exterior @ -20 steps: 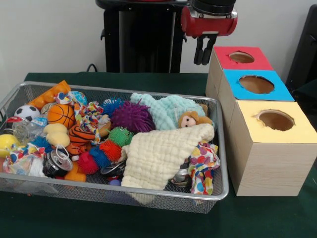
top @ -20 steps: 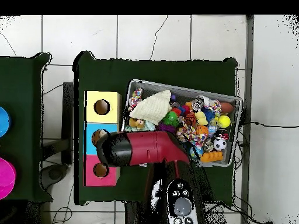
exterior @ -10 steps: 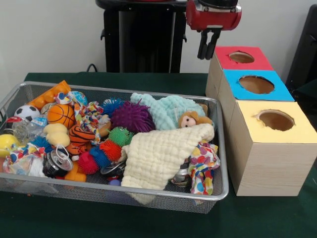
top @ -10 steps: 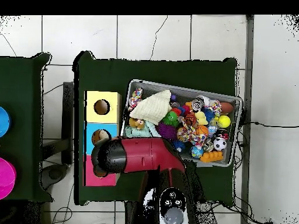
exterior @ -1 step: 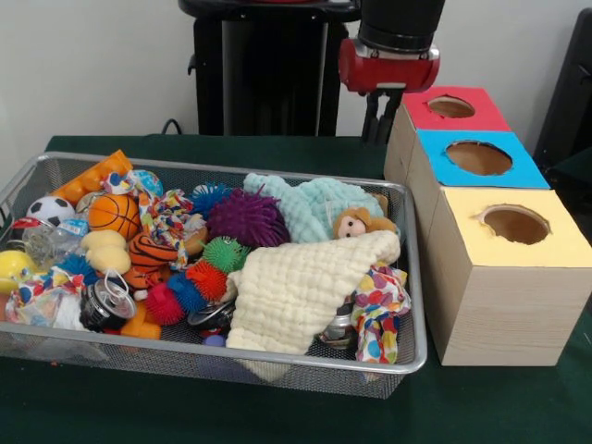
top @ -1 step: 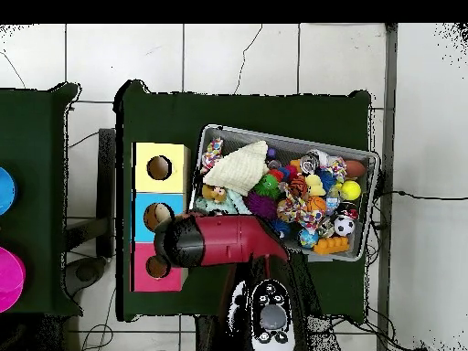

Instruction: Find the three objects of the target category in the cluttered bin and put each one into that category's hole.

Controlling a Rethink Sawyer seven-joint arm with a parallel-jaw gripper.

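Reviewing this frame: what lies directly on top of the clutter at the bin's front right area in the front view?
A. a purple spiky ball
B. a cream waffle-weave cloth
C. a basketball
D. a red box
B: the cream cloth drapes over the toys at that corner of the wire bin, below the small plush monkey.

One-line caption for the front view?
Red-and-black arm's claw hangs beside three coloured wooden hole boxes, toy-filled wire mesh bin alongside.

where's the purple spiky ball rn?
Front view: the purple spiky ball sits mid-bin toward the back, between the knotted rope toy on its left and the mint cloth on its right, above the green spiky ball.
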